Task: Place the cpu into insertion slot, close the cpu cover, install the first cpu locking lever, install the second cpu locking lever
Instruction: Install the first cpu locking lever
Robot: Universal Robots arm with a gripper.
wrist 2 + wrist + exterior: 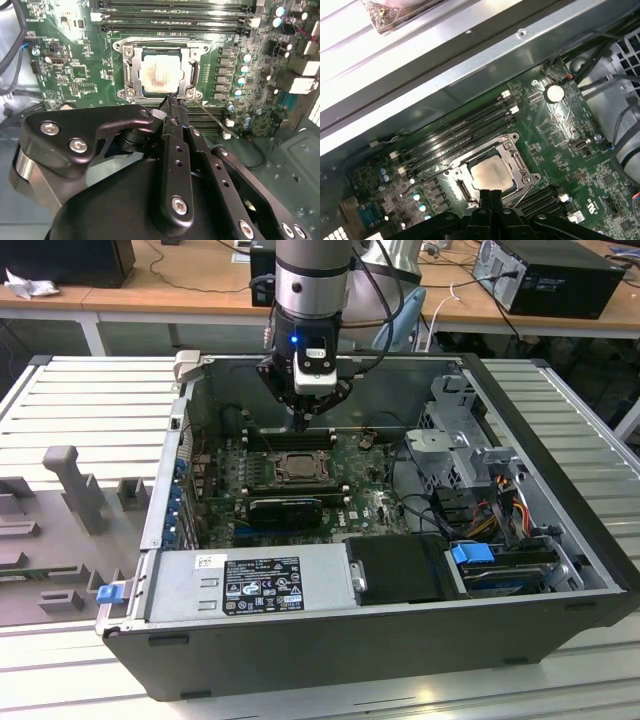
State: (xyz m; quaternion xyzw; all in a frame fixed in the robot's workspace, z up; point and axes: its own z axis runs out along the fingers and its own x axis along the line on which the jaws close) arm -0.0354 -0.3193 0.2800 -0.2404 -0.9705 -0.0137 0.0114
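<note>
Beside the cpu cover (188,70), a tight-closed claw (172,102)

The cpu (159,75) has a dull, smudged metal top; the cpu cover (190,67) is shiny metal.

Bright, even room light from above in the exterior view, though I see the computer case (400,640) interior shaded. In the first wrist view the table (365,55) glares almost white (detail washed out); the cpu (159,75) gleams pale in the second wrist view.

Tool (171,104) tip-down, jaws prob. together
</note>
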